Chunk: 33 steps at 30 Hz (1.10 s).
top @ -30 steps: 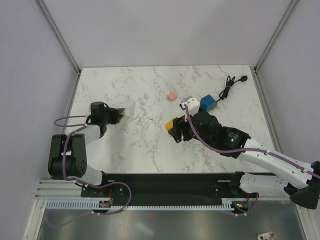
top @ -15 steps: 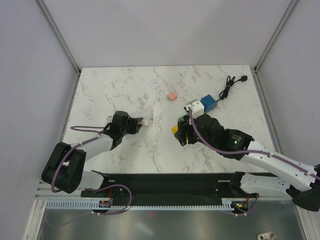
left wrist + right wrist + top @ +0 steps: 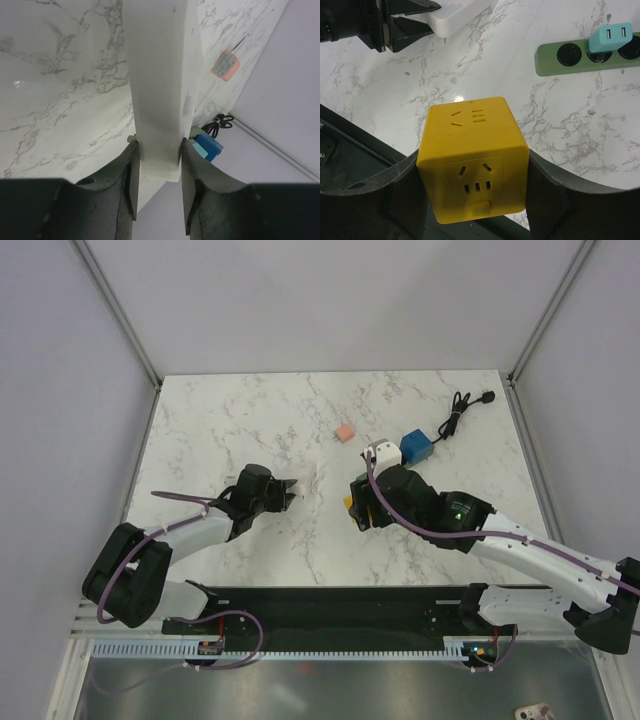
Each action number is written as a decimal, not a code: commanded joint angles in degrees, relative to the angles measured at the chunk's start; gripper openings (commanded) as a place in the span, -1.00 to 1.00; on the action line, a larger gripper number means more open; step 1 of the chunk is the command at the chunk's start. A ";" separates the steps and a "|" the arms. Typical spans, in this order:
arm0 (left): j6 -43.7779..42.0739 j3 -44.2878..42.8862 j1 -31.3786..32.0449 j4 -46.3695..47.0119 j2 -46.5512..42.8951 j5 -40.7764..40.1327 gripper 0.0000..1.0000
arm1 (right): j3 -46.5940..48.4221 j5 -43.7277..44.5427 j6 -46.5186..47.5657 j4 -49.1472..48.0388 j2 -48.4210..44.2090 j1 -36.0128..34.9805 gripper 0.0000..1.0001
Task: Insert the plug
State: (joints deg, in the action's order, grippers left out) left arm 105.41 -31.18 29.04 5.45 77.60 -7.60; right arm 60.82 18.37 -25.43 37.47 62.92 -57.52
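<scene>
The counter point(image 3: 230, 410) is white marble veined in grey. The socket cube point(image 3: 472, 157) is bright yellow, and the flat block point(image 3: 160, 75) is plain white. The power strip point(image 3: 570, 56) is dull green with black sockets and carries a turquoise adapter point(image 3: 612, 37). Elsewhere are a blue cube point(image 3: 417, 447), a salmon-pink block point(image 3: 345, 433) and a black cord point(image 3: 458, 412). The arm cables point(image 3: 436, 537) are purple.

Markings: nothing legible is showing.
Yellow socket cube point(image 3: 472, 160) is showing only bare plug slots; white block point(image 3: 160, 75) and teal adapter point(image 3: 610, 37) are carrying no readable lettering.
</scene>
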 commanded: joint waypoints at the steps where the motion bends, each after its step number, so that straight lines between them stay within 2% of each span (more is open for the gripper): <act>1: 1.38 -0.90 1.02 -10.72 1.15 -0.67 -0.22 | 3.78 1.76 -0.85 -1.17 -0.07 0.21 -1.00; 8: 0.24 -2.04 1.02 -11.52 2.03 1.62 -0.08 | 6.32 2.55 -0.85 -0.56 1.24 0.30 -1.00; 11: -0.02 -3.00 1.02 -14.14 1.06 1.62 0.07 | 7.64 2.55 -1.11 0.23 2.65 0.39 -1.00; 12: -0.29 -3.53 1.02 -14.94 0.45 1.62 0.22 | 7.82 2.55 -1.20 0.41 2.91 0.39 -1.00; 15: -1.34 -4.59 1.02 -16.78 -1.13 1.97 0.50 | 9.14 2.72 -2.43 0.49 4.14 0.82 -0.98; 16: -1.78 -5.20 1.02 -17.66 -1.83 1.71 0.67 | 9.93 2.46 -3.82 1.54 5.28 1.18 -0.98; 20: -8.62 -8.27 1.02 -20.39 -6.66 -1.71 0.83 | 20.44 -4.63 -4.37 7.16 12.13 5.91 -1.00; 22: -18.44 -11.77 0.76 -20.66 -8.60 -3.29 1.00 | 24.59 -6.06 -3.32 10.14 16.86 6.54 -1.00; 24: -25.39 -14.69 -0.55 -23.19 -9.57 -4.09 1.00 | 31.18 -7.73 -1.91 12.52 20.56 7.15 -1.00; 26: -29.97 -16.98 -2.83 -25.14 -11.76 -2.44 1.00 | 37.93 -8.61 -0.59 15.60 26.36 7.42 -1.00; 27: -36.00 -17.25 -6.24 -24.79 -12.56 -0.68 1.00 | 39.97 -9.22 -0.24 16.48 28.21 7.42 -1.00; 29: -44.18 -16.99 -12.91 -21.20 -13.70 7.30 1.00 | 46.10 -9.93 0.12 18.59 33.83 7.51 -1.00; 33: -50.54 -15.93 -23.20 -16.10 -9.43 22.07 1.00 | 55.80 -11.69 0.91 21.59 43.59 7.95 -1.00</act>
State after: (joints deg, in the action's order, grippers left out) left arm 68.16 -47.31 11.84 -13.78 64.60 2.39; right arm 110.13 8.75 -25.89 55.22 102.17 -49.93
